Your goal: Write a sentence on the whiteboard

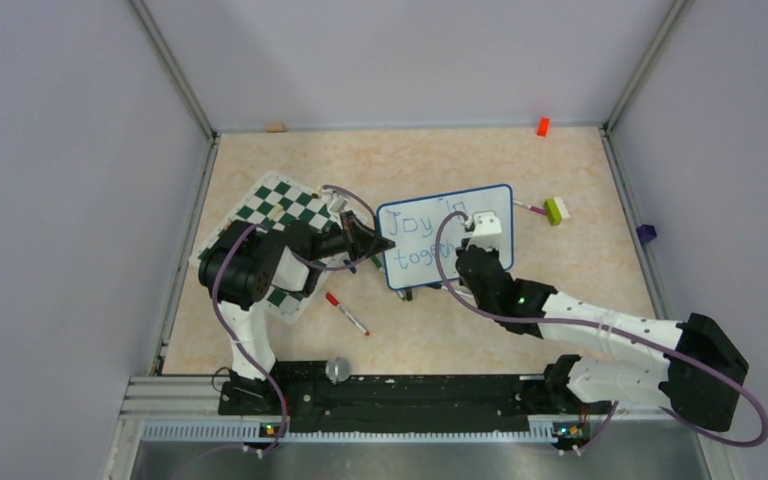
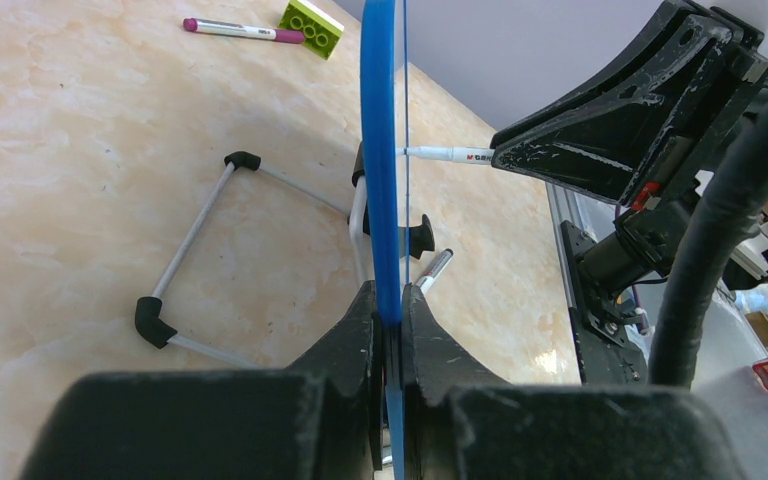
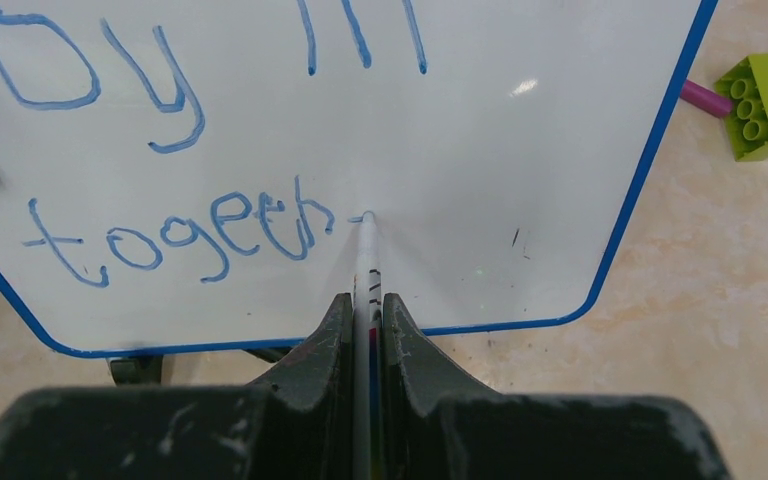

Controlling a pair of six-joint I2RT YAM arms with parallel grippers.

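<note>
The whiteboard (image 1: 445,235), white with a thin blue frame, stands tilted up on its feet at mid-table. My left gripper (image 1: 385,243) is shut on its left edge; the left wrist view has the blue edge (image 2: 380,150) running up from between the closed jaws (image 2: 390,310). My right gripper (image 3: 367,305) is shut on a white marker (image 3: 365,260) whose tip touches the board. The sentence (image 3: 175,235) reads "Joy in" above "togeth" in blue, and the tip rests just right of the last letter. From the left wrist, the marker (image 2: 450,154) meets the board's face.
A green-and-white chess mat (image 1: 275,205) lies under the left arm. A red marker (image 1: 346,313) lies in front of the board. A purple marker (image 1: 530,207) and a green brick (image 1: 557,210) lie to its right. The board's wire stand (image 2: 195,250) juts out behind it.
</note>
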